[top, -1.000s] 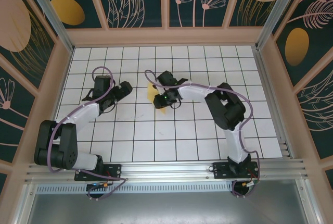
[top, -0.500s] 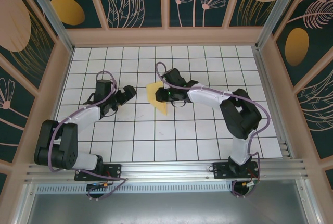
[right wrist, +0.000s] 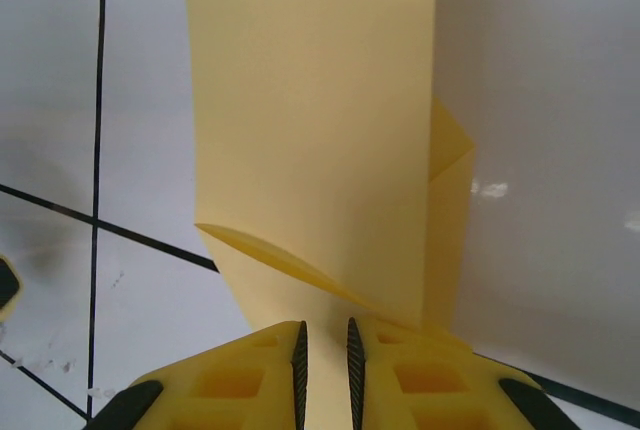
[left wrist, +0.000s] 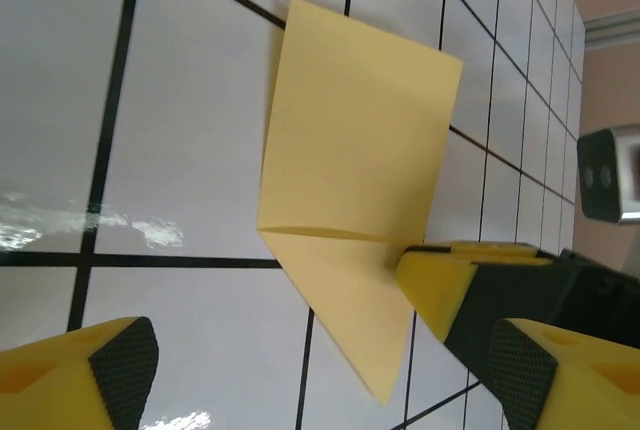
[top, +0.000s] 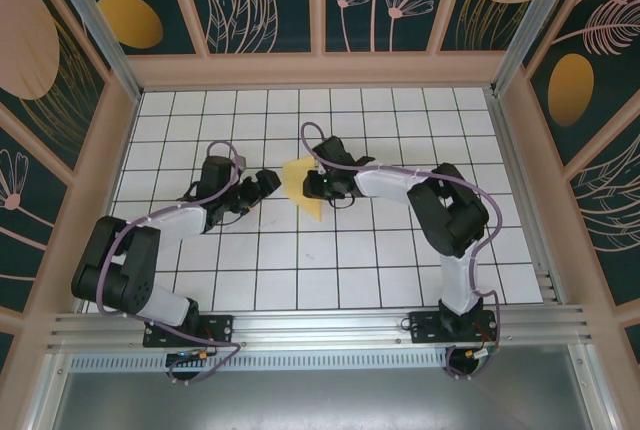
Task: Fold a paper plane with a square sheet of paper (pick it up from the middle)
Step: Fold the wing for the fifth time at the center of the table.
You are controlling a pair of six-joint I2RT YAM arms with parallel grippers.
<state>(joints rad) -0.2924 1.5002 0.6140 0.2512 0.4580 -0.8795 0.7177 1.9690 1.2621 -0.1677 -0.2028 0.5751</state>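
Item: square sheet of paper (top: pixel 300 180), plain yellow, part-folded. It sits slightly left of centre on the white gridded table (top: pixel 300 270), between the two grippers. The left wrist view (left wrist: pixel 350 150) shows a broad panel with one crease across it and a tapering point beyond the crease. The right wrist view (right wrist: pixel 310 130) shows a second layer peeking out along the right edge. It is not yet a dart. Nearest the paper: right gripper (top: pixel 322 186), at the sheet's right side. Its jaws are part shut over the paper near its edge, with a small gap between them, and the sheet runs into the thin slit between the yellow fingers (right wrist: pixel 325 350). Whether the far part rests flat or hangs just clear of the tiles cannot be told. Attendant: left gripper (top: pixel 266 183), just left of the sheet and apart from it. Its jaws are spread wide and hold nothing, and its tips frame the paper from the left (left wrist: pixel 322 365). Step judged in hand: an early fold, with one arm over the sheet while the other comes into position. Next move, as a judgement: the left jaws should reach the free left edge or corner without shoving the light sheet. They would then take or press it so a layer can be turned over and creased against the right gripper.
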